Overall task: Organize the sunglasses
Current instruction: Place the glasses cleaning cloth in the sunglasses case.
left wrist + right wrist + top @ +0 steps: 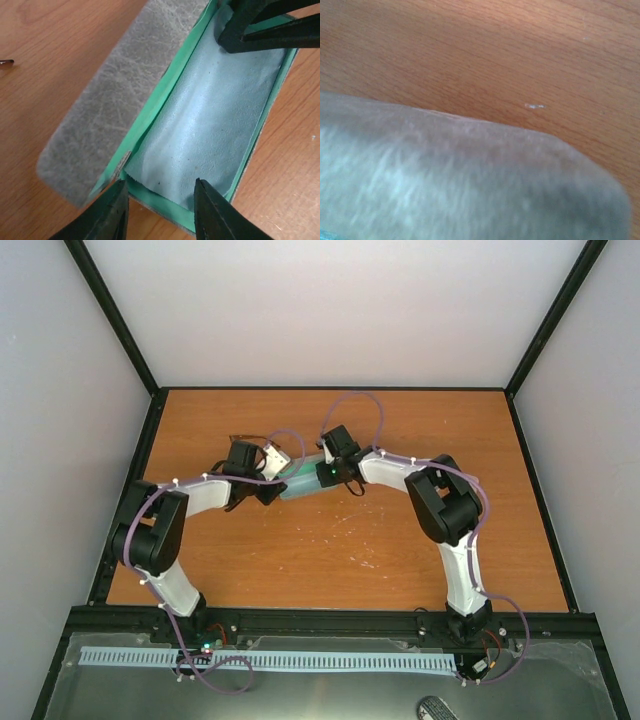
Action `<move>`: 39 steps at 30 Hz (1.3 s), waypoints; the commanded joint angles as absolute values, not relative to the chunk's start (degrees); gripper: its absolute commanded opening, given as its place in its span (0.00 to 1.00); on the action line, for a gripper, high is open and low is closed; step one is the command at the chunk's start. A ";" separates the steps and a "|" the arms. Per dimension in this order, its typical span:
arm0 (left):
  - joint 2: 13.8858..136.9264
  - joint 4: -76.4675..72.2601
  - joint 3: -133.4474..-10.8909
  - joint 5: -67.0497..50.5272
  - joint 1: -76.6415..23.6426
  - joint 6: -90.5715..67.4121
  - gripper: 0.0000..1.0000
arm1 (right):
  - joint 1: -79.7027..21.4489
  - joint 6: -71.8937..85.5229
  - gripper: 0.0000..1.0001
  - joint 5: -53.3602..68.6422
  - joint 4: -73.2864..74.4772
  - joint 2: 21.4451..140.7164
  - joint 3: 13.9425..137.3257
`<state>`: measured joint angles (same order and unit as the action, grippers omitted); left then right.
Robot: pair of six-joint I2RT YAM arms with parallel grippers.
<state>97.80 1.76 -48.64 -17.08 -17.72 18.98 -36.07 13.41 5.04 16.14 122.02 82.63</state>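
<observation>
- My left gripper (160, 186): jaws part-way apart, straddling the near end of the open grey case (107, 105). Nothing is pinched between them.
- My right gripper (235, 35): down at the far end of the case. Its own camera shows only blurred grey lid and table (485, 55), so I can't tell how its jaws stand.
- Case: long axis runs from my left jaws straight to the right ones. The lid is folded out on the far side, the blue cloth (215, 115) lies inside, and there are no glasses in it.
- Sunglasses (246, 437): probably the thin dark wire shape just beyond my left wrist in the top view. It's small, so I'm not certain.
- A thin dark end (5, 61) at the left edge of the left wrist view fits that. It's on the lid side and apart from the case.
- I don't see the red-orange pair in any view.
- Key relation: the glasses lie beyond my left jaws, across the lid. The left arm is clearly nearer, and the right arm would have to cross the case.
- My guess for the next move: the left swings over the lid to fetch.
</observation>
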 commanded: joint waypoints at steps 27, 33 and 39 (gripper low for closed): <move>94.48 21.96 -60.80 -36.31 14.30 72.94 0.62 | -37.54 13.91 0.58 -4.39 17.80 97.11 68.61; 103.35 26.68 -71.42 -32.16 14.68 88.93 0.62 | -37.54 13.62 0.59 -3.49 16.14 98.13 68.30; 107.09 25.50 -72.85 -29.84 14.63 100.87 0.63 | -37.45 13.13 0.59 -2.12 14.81 99.61 68.46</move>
<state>104.95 22.85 -70.13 -29.89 14.87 87.53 -37.06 14.11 -2.70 16.78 98.21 68.71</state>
